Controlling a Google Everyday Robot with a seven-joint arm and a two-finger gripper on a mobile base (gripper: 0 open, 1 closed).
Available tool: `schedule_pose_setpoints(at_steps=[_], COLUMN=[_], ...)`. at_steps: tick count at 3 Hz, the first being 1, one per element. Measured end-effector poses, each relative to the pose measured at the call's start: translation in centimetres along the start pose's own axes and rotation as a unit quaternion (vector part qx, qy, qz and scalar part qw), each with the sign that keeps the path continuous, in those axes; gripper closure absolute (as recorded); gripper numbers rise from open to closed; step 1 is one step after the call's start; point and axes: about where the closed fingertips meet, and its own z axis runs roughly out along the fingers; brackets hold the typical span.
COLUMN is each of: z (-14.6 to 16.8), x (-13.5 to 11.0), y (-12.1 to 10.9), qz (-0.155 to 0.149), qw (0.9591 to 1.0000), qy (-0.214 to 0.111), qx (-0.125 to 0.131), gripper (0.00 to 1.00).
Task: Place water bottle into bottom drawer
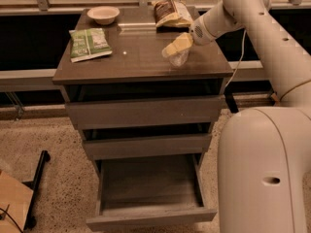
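The bottle (179, 57) is met by the gripper (178, 44) atop the cabinet (121, 64); whether it is grasped cannot be told. The open drawer (150, 191) is not yet filled.

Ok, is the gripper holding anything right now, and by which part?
It cannot be told. The gripper sits at the upper end of the small clear crinkled plastic water bottle on the grey-brown cabinet top.

White arm (252, 28) arches down from upper right — wrist (210, 27) angled leftward; gripper (177, 45) low, pointing down-left.
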Motion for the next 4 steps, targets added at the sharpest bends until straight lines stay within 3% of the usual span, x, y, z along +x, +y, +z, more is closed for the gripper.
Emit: schedule_pose_setpoints(at_steps=[1, 2, 4], z=[1.7, 2.7, 1.0], x=[-0.1, 0.2, -0.5], y=[-0.4, -0.8, -1.7], qz=[0.016, 0.034, 0.034], qw=[0.9998, 0.9992, 0.9994], qy=[0.000, 0.001, 0.001], qx=[-0.013, -0.021, 0.009], gripper=[0.00, 0.18, 0.65])
